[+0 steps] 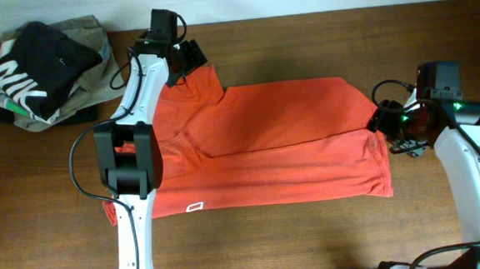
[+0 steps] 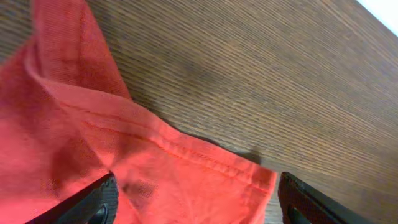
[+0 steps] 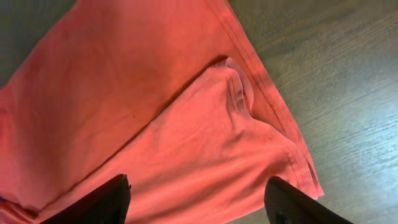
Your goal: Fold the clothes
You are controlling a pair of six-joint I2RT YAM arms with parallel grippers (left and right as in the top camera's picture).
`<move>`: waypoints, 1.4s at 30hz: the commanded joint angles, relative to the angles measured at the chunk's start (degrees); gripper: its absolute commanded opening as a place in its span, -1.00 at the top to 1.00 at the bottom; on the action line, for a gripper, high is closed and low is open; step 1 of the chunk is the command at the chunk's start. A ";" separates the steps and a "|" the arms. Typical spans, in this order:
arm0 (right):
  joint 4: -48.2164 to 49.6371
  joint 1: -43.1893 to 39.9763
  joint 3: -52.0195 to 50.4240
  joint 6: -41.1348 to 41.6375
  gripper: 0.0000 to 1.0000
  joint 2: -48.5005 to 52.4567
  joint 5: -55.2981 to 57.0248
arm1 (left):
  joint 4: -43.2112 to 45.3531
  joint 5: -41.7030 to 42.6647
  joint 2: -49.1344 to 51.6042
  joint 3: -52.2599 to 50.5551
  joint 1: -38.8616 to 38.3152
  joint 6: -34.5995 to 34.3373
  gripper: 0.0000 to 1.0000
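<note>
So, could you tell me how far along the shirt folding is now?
Early on. Done: the T-shirt lies spread out, one layer apparently folded over along a long crease. In hand: the left gripper and right gripper hover open over its edges, gripping nothing. Left: the remaining folds into a compact stack.

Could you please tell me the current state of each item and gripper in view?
T-shirt: spread flat, partly folded, one layer lapped over another.
Left gripper: open, fingers either side of a hemmed T-shirt corner.
Right gripper: open over the T-shirt's edge.
Black garment: crumpled, on top of the khaki garment.
Khaki garment: bunched, underneath.
</note>
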 commanded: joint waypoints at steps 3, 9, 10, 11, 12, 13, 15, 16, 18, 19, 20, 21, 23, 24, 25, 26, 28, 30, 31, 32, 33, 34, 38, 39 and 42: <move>7.76 0.42 0.72 -0.44 -0.52 -0.07 0.76 | -0.81 -3.69 1.40 1.64 -0.11 -1.18 -0.25; 11.10 0.42 14.84 -7.39 -0.57 8.17 1.36 | 1.07 -4.46 4.92 1.64 -0.07 -1.14 0.99; 11.04 0.42 17.46 -8.00 -0.57 11.69 1.36 | 1.29 -4.46 4.92 1.64 -0.07 -1.14 1.00; 10.99 0.42 19.23 -7.98 -0.57 14.67 1.29 | 1.29 -4.46 4.92 1.64 -0.07 -1.14 0.99; 10.86 0.42 21.22 -8.00 -0.57 18.18 1.29 | 1.25 -4.44 4.92 1.64 -0.07 -0.68 0.99; 10.84 0.52 24.81 -8.20 -0.56 24.85 1.03 | 0.81 -4.96 5.09 1.64 -0.07 -0.11 0.99; 10.93 0.52 28.59 -9.49 -0.56 31.69 1.09 | -0.13 -5.31 5.25 1.64 -0.07 1.27 0.99; 11.26 0.52 29.77 -9.68 -0.56 34.40 1.07 | -0.39 -5.29 5.25 1.64 -0.09 1.27 1.00; 12.68 0.52 30.47 -9.70 -0.56 38.07 1.05 | -0.46 -5.27 5.25 1.64 -0.26 1.25 1.00; 13.57 0.55 30.47 -10.03 -0.56 39.34 1.05 | -0.48 -5.27 5.25 1.64 -0.39 1.27 0.99; 14.62 0.70 30.47 -11.23 -0.56 40.35 0.57 | -0.70 -5.27 5.25 1.64 -0.46 1.27 0.99; 15.67 0.98 30.47 -11.65 -0.55 41.31 0.39 | -0.87 -5.27 5.25 1.64 -0.46 1.27 1.00; 17.11 2.01 30.45 -12.07 -0.53 42.97 0.42 | -0.90 -5.27 5.25 1.64 -0.50 1.25 0.99; 17.55 2.43 30.45 -12.24 -0.49 43.95 0.44 | -0.94 -5.27 5.25 1.64 -0.61 1.25 1.00; 17.70 2.75 30.45 -12.22 -0.47 44.83 0.48 | -1.11 -5.27 5.25 1.64 -0.72 1.25 0.99; 17.84 3.17 30.45 -12.17 -0.47 46.99 0.44 | -1.64 -5.29 5.25 1.64 -0.72 1.27 0.99; 17.73 3.23 30.45 -12.15 -0.46 47.69 0.44 | -1.70 -5.29 5.25 1.64 -0.72 1.27 0.99; 17.31 3.21 30.45 -11.98 -0.34 47.84 0.44 | -1.70 -5.29 5.25 1.64 -0.72 1.27 0.99; 17.09 3.26 30.45 -11.98 -0.16 47.87 0.46 | -1.68 -5.29 5.25 1.64 -0.72 1.25 0.99; 17.05 3.37 30.45 -12.00 -0.07 48.15 0.48 | -1.66 -5.29 5.25 1.64 -0.72 1.25 0.99; 17.03 3.48 30.45 -11.98 0.12 48.46 0.63 | -1.68 -5.29 5.25 1.64 -0.72 1.27 1.00; 16.85 3.50 30.38 -11.67 0.43 48.50 0.66 | -1.68 -5.29 5.25 1.64 -0.72 1.27 0.99; 16.04 3.48 31.32 -9.07 0.92 48.35 1.99 | -1.70 -5.25 5.16 1.68 -0.72 3.98 0.99; 14.80 3.48 32.63 -8.50 0.92 48.02 3.85 | -1.73 -5.22 4.98 1.99 -0.70 5.09 1.00; 10.32 3.48 38.23 -8.52 0.92 46.62 4.39 | -1.99 -3.21 3.78 3.80 -0.72 7.63 0.99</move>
